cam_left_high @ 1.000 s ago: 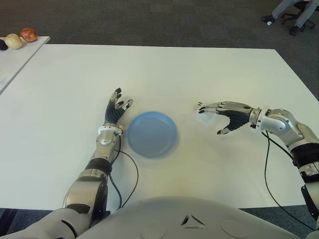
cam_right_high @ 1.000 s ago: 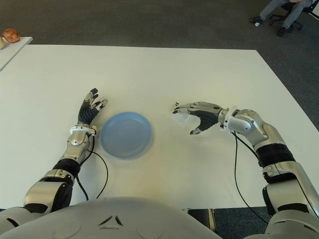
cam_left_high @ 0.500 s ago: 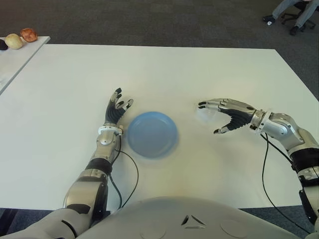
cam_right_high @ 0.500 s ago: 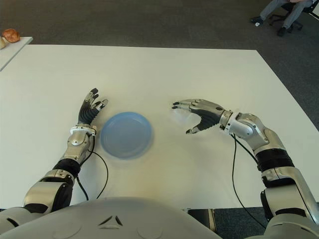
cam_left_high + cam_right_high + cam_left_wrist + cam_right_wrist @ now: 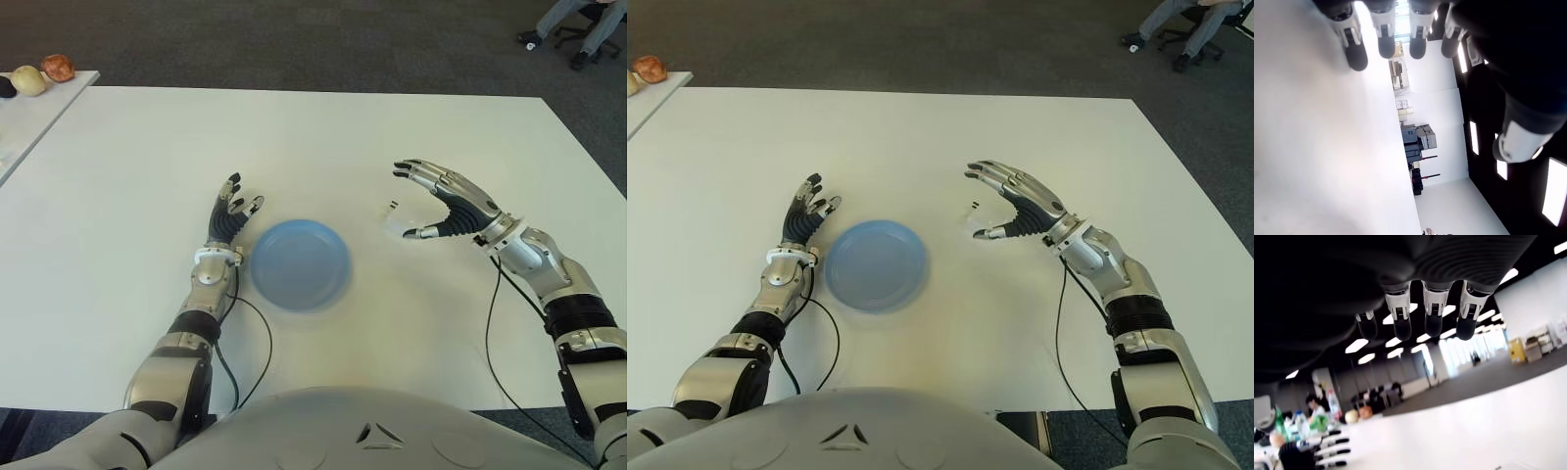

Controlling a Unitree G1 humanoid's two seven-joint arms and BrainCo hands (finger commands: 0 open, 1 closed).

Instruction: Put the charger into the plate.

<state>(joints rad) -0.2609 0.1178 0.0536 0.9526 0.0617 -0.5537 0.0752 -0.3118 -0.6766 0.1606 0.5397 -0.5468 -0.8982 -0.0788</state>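
Observation:
The charger (image 5: 392, 219), small and white with dark prongs at its far end, lies on the white table (image 5: 323, 147) a little right of the blue plate (image 5: 299, 263). My right hand (image 5: 431, 201) hovers just right of the charger, palm turned toward it and fingers spread. I see no contact between them. In the right wrist view its fingers (image 5: 1432, 316) hang apart with nothing between them. My left hand (image 5: 228, 217) shows open beside the plate's left rim, fingers pointing away from me. The plate holds nothing.
A second table (image 5: 29, 108) at the far left carries a few round fruits (image 5: 44, 73). A person's legs and an office chair (image 5: 578, 24) stand on the dark carpet at the far right. Black cables (image 5: 500, 343) trail from both wrists.
My right hand has tilted up and risen, its fingers swinging off the charger toward the table's far side. The charger is now uncovered. The left hand and plate have not moved.

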